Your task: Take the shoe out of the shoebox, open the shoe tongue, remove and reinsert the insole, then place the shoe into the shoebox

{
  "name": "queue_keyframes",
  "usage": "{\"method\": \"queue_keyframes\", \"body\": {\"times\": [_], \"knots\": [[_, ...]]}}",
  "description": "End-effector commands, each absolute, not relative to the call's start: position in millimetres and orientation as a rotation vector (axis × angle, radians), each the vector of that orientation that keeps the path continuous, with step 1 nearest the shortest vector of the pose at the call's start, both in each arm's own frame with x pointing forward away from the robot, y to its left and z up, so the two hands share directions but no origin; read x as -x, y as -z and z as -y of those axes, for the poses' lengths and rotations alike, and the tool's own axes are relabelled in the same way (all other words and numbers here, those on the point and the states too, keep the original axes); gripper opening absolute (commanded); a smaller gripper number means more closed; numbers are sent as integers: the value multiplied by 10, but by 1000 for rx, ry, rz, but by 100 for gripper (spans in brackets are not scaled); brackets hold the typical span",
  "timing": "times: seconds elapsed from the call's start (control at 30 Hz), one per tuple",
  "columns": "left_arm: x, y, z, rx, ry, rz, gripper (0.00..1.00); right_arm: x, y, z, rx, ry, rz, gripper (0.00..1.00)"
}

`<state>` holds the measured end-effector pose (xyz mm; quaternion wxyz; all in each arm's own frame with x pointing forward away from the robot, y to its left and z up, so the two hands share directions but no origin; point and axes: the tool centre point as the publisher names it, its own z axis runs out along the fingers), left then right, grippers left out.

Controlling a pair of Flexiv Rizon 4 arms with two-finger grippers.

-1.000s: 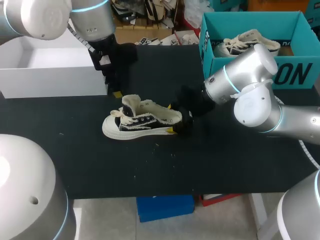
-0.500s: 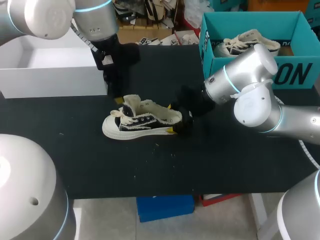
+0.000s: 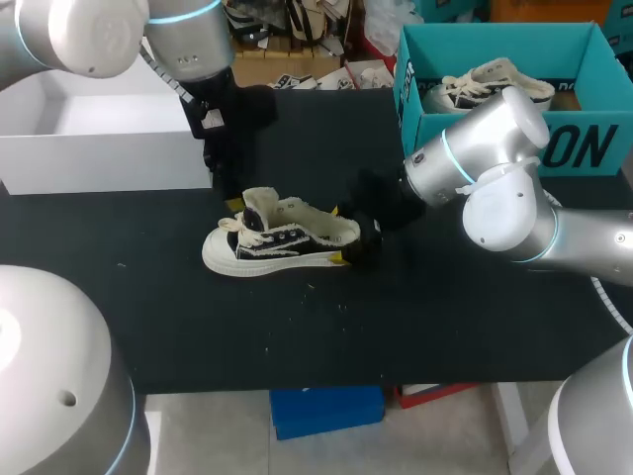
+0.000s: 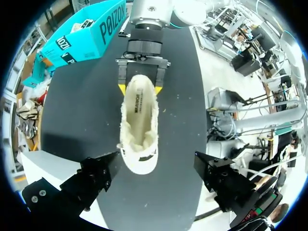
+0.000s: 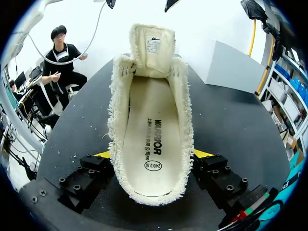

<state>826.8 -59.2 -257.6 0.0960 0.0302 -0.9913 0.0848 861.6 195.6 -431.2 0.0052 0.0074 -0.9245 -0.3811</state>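
Observation:
A black-and-cream sneaker (image 3: 282, 240) lies on its sole on the black table, toe toward my left arm. Its tongue (image 5: 153, 48) stands pulled up, and the cream insole (image 5: 149, 144) lies flat inside. My right gripper (image 3: 338, 236) is shut on the heel, one yellow tip pressed against each side; the right wrist view shows the heel between its fingers (image 5: 98, 163). My left gripper (image 3: 237, 200) hangs open just above the toe and tongue. In the left wrist view its black fingers (image 4: 96, 175) stand wide apart on either side of the toe (image 4: 139, 161), touching nothing.
The teal shoebox (image 3: 584, 148) stands at the back right with a second sneaker (image 3: 485, 84) inside, close behind my right arm. A white box (image 3: 99, 148) sits at the back left beside my left arm. Small crumbs lie in front of the sneaker.
My left gripper has opened, from shut to wide apart, and shifted slightly toward the sneaker's toe. The sneaker and my right arm have stayed put.

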Motion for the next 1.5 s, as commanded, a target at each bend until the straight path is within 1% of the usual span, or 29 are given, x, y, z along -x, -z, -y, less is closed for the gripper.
{"method": "queue_keyframes", "body": {"times": [0.03,0.17,0.3,0.47,0.5,0.53,0.57,0.6,0.63,0.93,1.2,1.5], "knots": [[-8273,2586,597,-89,-249,2937,100,-8613,4307,-1953,-21,1189,2896,0],[-8273,2586,597,-89,-249,2937,100,-8613,4307,-1953,-21,1189,2896,0],[-8027,2513,635,-64,-356,2913,100,-8613,4307,-1953,-21,1189,2896,0],[-7810,2495,746,-31,-334,2894,100,-8613,4307,-1953,-21,1189,2896,0],[-7794,2500,771,-22,-328,2887,78,-8613,4307,-1953,-21,1189,2896,0],[-7770,2510,799,-16,-304,2893,44,-8613,4307,-1953,-21,1189,2896,0],[-7753,2520,819,-20,-282,2900,27,-8613,4307,-1953,-21,1189,2896,0],[-7748,2525,829,-11,-277,2901,4,-8613,4307,-1953,-21,1189,2896,0],[-7751,2529,835,4,-276,2907,0,-8613,4307,-1953,-21,1189,2896,0],[-7974,2669,1005,17,-244,2919,0,-8613,4307,-1953,-21,1189,2896,0],[-8256,2879,1174,-17,-258,2875,0,-8613,4307,-1953,-21,1189,2896,0],[-8412,3113,1315,-39,-222,2832,0,-8613,4307,-1953,-21,1189,2896,0]]}}
